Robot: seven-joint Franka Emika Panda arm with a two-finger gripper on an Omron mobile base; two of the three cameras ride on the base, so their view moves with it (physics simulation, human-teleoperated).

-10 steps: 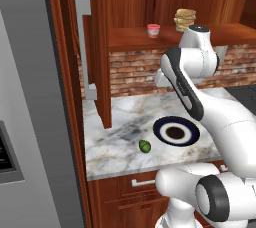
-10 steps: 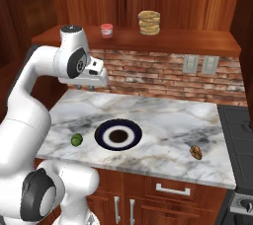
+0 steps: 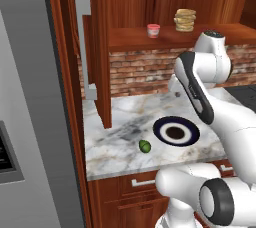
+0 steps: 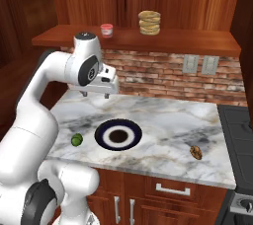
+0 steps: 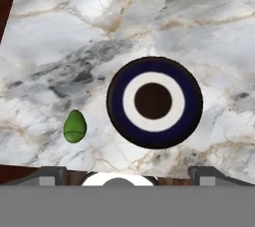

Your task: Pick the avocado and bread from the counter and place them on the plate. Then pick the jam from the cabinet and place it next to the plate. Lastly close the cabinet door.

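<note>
Nothing was done yet. The gripper (image 4: 95, 93) hung spread and empty above the bare plate (image 5: 117, 117); the avocado (image 5: 74, 126) lay below-left of it, the bread (image 4: 196, 152) far right, the jam (image 4: 106, 30) shelved above.

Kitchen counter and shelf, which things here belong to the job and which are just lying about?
Part of the job:
avocado, on the counter
bread, near the counter's right end
plate, nothing on it yet
jam, on the cabinet shelf
cabinet door, standing open

Just lying about:
stack of tan discs on the shelf
grey fridge
wall outlets
</note>
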